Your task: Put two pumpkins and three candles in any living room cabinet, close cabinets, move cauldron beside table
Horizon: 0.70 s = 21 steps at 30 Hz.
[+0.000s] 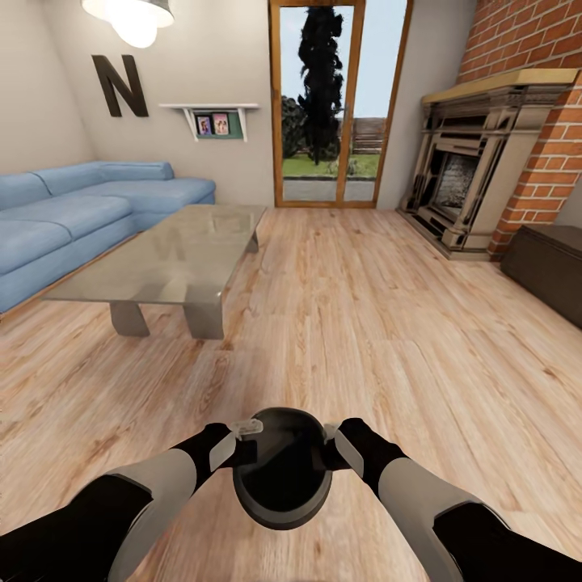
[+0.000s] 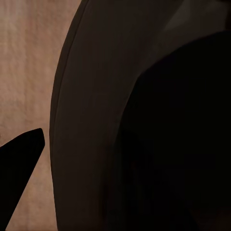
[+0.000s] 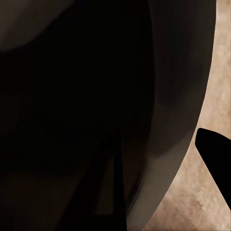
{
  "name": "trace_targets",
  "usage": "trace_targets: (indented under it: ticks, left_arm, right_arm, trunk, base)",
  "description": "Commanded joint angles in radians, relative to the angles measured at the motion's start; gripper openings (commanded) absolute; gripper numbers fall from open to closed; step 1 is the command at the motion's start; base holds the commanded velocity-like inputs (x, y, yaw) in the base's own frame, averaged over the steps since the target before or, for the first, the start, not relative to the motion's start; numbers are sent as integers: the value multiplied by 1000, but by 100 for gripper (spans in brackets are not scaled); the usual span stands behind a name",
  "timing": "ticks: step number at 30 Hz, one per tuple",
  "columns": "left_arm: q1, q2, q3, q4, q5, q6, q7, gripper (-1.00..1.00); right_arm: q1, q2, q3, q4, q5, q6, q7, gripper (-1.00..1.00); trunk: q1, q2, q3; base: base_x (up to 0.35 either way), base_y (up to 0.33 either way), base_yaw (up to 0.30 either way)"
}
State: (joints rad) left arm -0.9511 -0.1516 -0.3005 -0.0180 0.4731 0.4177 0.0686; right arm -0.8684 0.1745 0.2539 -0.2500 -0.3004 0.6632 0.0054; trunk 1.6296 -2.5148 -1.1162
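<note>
Cauldron [image 1: 282,473]: round black pot with wide mouth and thick rolled rim, carried in front of the robot above the wooden floor [image 1: 388,323], mouth tilted toward the head camera, interior dark. Left gripper [image 1: 245,440]: set against the cauldron's left rim, one pale finger lying over the rim edge; grasping the rim as far as the head view shows. Right gripper [image 1: 330,444]: pressed against the cauldron's right rim, likewise clamped on it; exact finger spacing cannot be told from the wrist views. Left wrist view: curved dark wall of the cauldron [image 2: 96,144] very close, one black fingertip [image 2: 21,159] outside the wall over floor. Right wrist view: cauldron rim and wall [image 3: 178,96], one black fingertip [image 3: 214,149] outside it, a second dark finger inside the pot, dim. Table [image 1: 162,259]: low, rectangular, reflective glass top, short grey block legs, standing ahead and to the left, well apart from the cauldron. Sofa [image 1: 73,218]: blue, behind and left of the table. Cabinet [image 1: 546,263]: low dark-brown unit at the right edge, beside the brick fireplace [image 1: 469,178]; fronts appear shut. Glass door [image 1: 339,105] in wooden frame on the far wall; letter N [image 1: 120,85] and small shelf [image 1: 212,117] on the wall to its left.
</note>
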Motion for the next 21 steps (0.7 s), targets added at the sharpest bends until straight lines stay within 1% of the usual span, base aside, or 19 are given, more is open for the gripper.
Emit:
trace_targets:
  ticks: [1, 21]
  left_arm:
    - [0, 5, -31, -2, -13, 6, 10, -100]
    - [0, 6, -31, -2, -13, 6, 10, -100]
  right_arm:
    - [-1, 0, 7, 0, 6, 4, -1, -100]
    - [-1, 0, 7, 0, 6, 4, -1, -100]
  trunk:
    - [0, 0, 1]
    - [0, 0, 31]
  base:
    - [0, 0, 65]
    - [0, 0, 65]
